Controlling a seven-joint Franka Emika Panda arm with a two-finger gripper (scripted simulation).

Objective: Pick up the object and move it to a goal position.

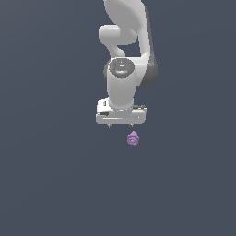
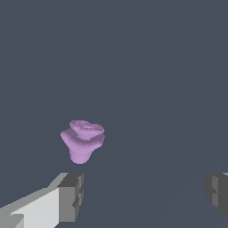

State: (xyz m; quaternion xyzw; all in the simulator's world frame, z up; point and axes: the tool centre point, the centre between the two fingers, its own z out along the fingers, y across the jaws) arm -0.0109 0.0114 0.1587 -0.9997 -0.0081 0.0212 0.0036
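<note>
Nearest to me, the purple blob [image 1: 133, 138] sits alone on the dark grey floor [image 1: 50, 184], out in the open with no edge in sight. Just behind it hangs the claw [image 1: 120, 125], its fingers spread wide and gripping nothing. The blob lies off centre, past the finger [image 2: 71, 196] on the exterior view's right rather than between the two, so I judge the claw must shift sideways that way before closing. The blob looks squat, without a clear long axis. Beyond is only flat grey.
</note>
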